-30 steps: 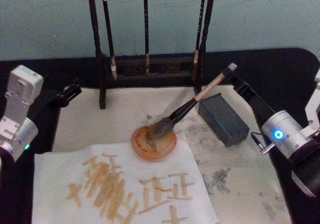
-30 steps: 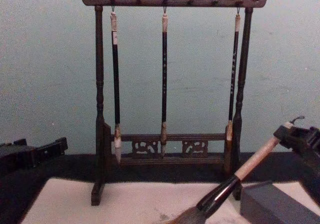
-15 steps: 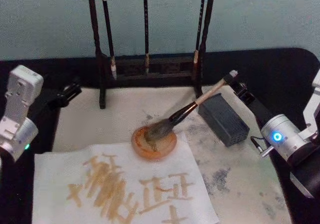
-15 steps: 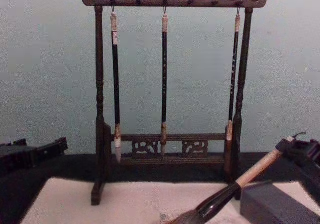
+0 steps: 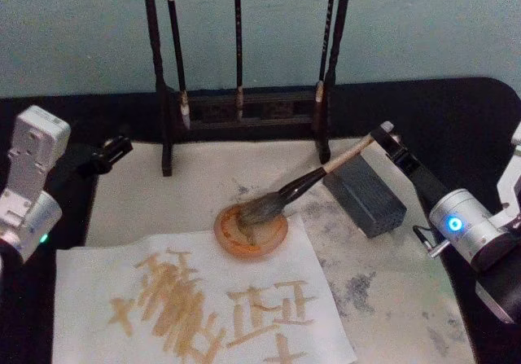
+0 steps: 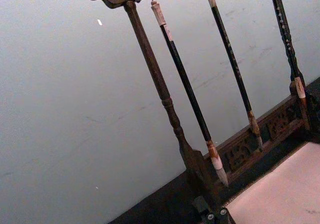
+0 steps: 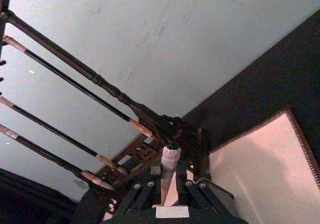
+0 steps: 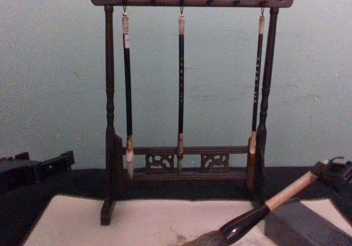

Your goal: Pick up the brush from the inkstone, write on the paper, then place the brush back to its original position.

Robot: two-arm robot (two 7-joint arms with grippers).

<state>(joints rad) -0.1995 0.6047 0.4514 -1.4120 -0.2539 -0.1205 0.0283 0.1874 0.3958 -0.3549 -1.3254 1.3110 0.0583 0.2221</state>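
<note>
The brush [image 5: 313, 177] slants low over the table, its cream handle crossing the far end of the dark grey inkstone block [image 5: 370, 197]; whether they touch I cannot tell. Its dark bristles rest in a round orange dish [image 5: 277, 238]. My right gripper [image 5: 387, 136] is shut on the handle's end, and the right wrist view shows the cream tip [image 7: 170, 159] between the fingers. In the chest view the brush [image 8: 275, 199] runs down from the right gripper [image 8: 330, 171]. The wide off-white paper [image 5: 163, 197] lies under everything. My left gripper [image 5: 114, 148] is parked at the paper's left edge, open.
A wooden rack [image 5: 244, 107] with three thin hanging brushes stands at the paper's far edge. A white sheet [image 5: 203, 299] with tan brush strokes covers the near left of the paper. Grey smudges mark the bare paper [image 5: 366, 282] at the near right.
My right gripper has come down and a little to the right, so the brush handle now tilts lower, down over the inkstone block. The bristles stay in the dish. The left arm is still.
</note>
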